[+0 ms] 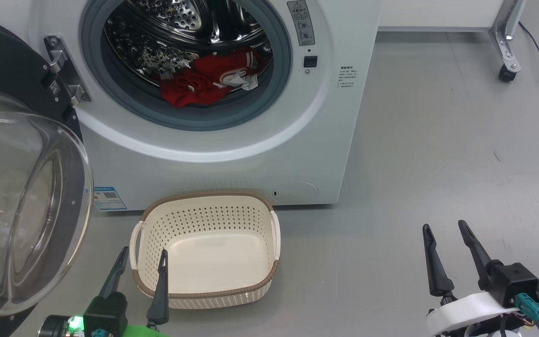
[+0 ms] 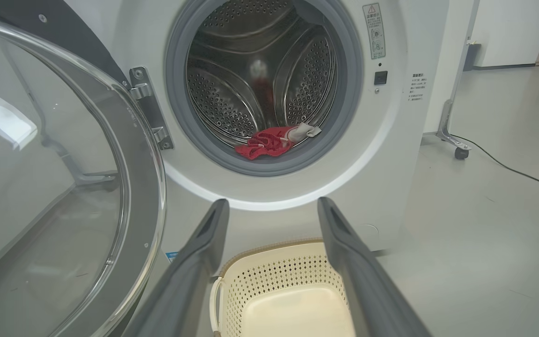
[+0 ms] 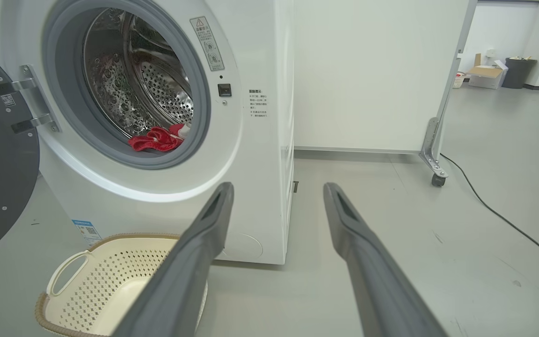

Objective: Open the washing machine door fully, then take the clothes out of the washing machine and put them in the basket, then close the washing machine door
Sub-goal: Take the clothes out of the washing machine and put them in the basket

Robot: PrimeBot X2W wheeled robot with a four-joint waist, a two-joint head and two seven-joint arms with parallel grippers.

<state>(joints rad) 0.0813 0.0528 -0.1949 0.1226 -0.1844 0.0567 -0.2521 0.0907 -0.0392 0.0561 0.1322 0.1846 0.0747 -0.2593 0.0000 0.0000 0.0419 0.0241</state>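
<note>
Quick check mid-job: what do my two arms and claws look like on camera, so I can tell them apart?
The left claw and right claw each have two long, dark grey, tapering fingers on a black block. The left has a lit green lamp and a bright green wrist cover; the right has a white wrist cover and a teal plug.

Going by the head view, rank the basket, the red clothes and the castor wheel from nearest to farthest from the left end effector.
1. Basket: on the floor right beside the left end effector, one finger crossing in front of its wall.
2. Clothes: higher up, inside the drum, beyond the basket.
3. Castor wheel: far off at the upper right, past the washing machine.
</note>
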